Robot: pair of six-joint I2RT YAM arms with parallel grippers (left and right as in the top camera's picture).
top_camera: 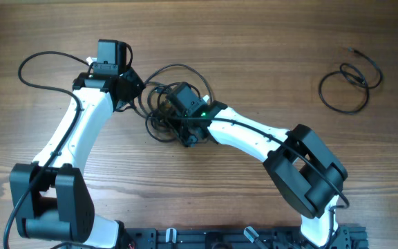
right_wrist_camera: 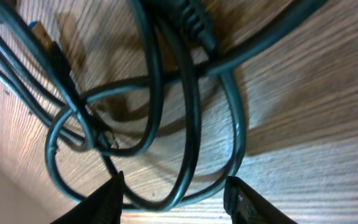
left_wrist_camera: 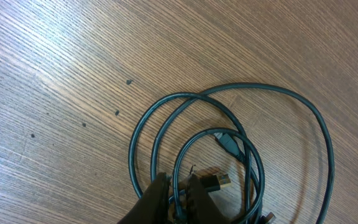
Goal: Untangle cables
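The cables (top_camera: 159, 97) lie in a tangle of thin dark loops at the table's middle, between both arms. In the left wrist view the loops (left_wrist_camera: 229, 87) spread over the wood, with a gold-tipped USB plug (left_wrist_camera: 219, 182) beside the fingers. My left gripper (left_wrist_camera: 178, 180) (top_camera: 138, 97) is shut on one strand of the inner loop. My right gripper (right_wrist_camera: 174, 180) (top_camera: 173, 123) stands open low over the tangle, and two cable loops (right_wrist_camera: 194, 93) hang between its fingers without touching either one.
A separate black cable (top_camera: 344, 86) lies loosely coiled at the far right of the wooden table (top_camera: 268, 55). The left arm's own thicker wire (top_camera: 40, 66) curls at the upper left. Both arm bases stand along the near edge.
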